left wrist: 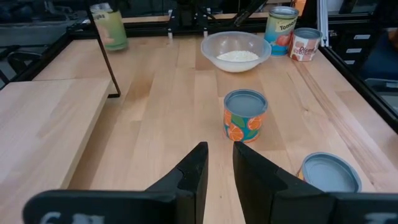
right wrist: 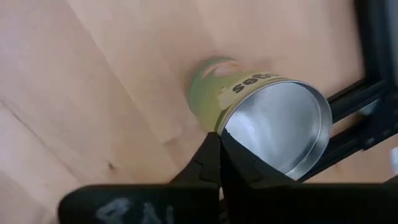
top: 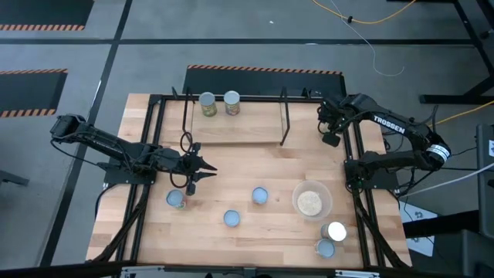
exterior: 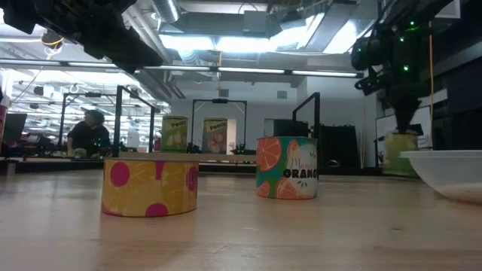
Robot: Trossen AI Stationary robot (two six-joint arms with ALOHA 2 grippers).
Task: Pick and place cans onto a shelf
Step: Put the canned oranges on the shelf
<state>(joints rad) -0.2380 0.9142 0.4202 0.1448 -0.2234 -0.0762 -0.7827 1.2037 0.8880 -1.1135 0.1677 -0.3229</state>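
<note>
My left gripper (top: 207, 171) hovers over the table's left middle, narrowly open and empty (left wrist: 219, 163). It points toward an orange-label can (left wrist: 245, 116) that stands on its base. My right gripper (top: 332, 139) is shut just past the shelf's right end, above a green-label can (right wrist: 249, 106) with a shiny top, which also shows in the low view (exterior: 399, 144). Two cans (top: 207, 103) (top: 231, 102) stand on the shelf's board (top: 231, 130). Blue-topped cans (top: 176, 199) (top: 231, 218) (top: 260, 195) stand on the table. My right gripper's shut fingertips (right wrist: 214, 146) come from above and lie over the near rim (right wrist: 227, 124) of the green can's top in the right wrist view. They pinch that rim.
A clear bowl of pale grains (top: 312, 202) sits right of centre, with two more cans (top: 336, 230) (top: 325, 248) near the front right corner. The black tube frame (top: 356, 154) runs close beside my right gripper. The shelf's thin rods (top: 285, 116) stand at its ends.
</note>
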